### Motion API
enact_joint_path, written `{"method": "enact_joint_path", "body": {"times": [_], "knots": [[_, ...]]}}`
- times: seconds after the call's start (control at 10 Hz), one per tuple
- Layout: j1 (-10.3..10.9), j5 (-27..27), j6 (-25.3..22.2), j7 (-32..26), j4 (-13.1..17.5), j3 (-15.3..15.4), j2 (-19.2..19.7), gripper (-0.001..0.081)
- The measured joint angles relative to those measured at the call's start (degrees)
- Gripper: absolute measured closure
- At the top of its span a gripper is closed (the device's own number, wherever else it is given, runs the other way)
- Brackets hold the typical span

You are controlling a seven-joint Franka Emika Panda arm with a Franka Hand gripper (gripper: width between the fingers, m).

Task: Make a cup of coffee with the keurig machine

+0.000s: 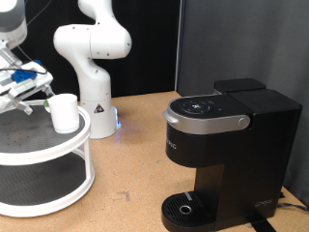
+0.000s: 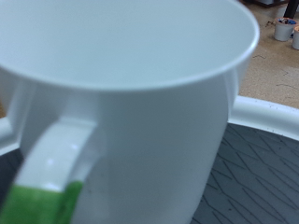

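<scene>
At the exterior view's top left, the gripper point(image 1: 29, 87) reaches in just beside the white cup point(image 1: 65, 112), partly cut off by the frame; whether its fingers are apart or together cannot be told. The cup stands on a round two-tier white stand point(image 1: 43, 145). The wrist view is filled by the blurred cup point(image 2: 131, 103). The black keurig machine point(image 1: 227, 155) sits well apart, its lid down.

This looks like a robotics lab, not a kitchen. A white robot arm point(image 1: 92, 53) is bolted straight onto a plain brown tabletop point(image 1: 130, 174), with black curtains point(image 1: 232, 43) hung behind it as a backdrop. A coffee machine point(image 1: 224, 155) stands alone on the bare board, a cable trailing from it, beside a white two-tier round stand point(image 1: 43, 159). The blurred wrist view shows small white containers on the tabletop beyond.
</scene>
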Motion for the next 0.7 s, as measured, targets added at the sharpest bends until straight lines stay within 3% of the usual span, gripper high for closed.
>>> {"method": "enact_joint_path", "body": {"times": [0.3,0.7], "knots": [[2.1,3.1,0.1,-3.1,-0.1,-1.0,2.7,0.0006],[2.1,3.4,-3.0,-3.7,-0.1,-1.1,2.8,0.0006]]}}
